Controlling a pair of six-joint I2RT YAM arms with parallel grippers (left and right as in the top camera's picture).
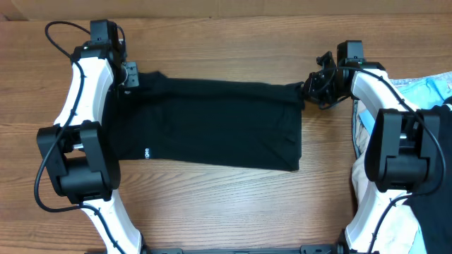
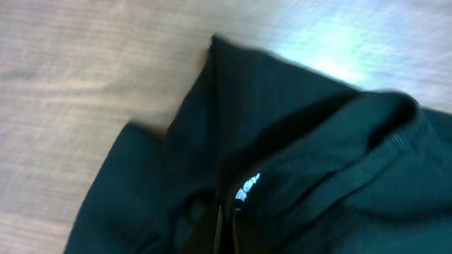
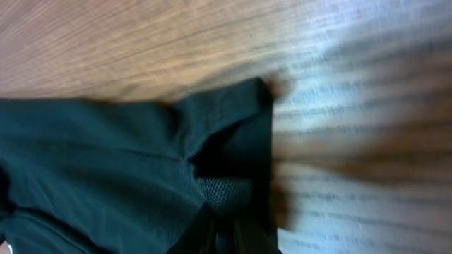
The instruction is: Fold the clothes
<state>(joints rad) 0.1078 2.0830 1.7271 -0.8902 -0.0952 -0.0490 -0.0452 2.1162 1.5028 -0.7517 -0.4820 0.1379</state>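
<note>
One black T-shirt (image 1: pixel 212 123) flat on wooden counter (image 1: pixel 233 212), spread as wide rectangle between two arms. One white tag (image 1: pixel 147 152) near its left edge. Left gripper (image 1: pixel 129 79) pinched tight on far-left corner. Right gripper (image 1: pixel 311 88) pinched tight on far-right corner. One light-blue garment (image 1: pixel 432 88) at right edge, apart from shirt.
</note>
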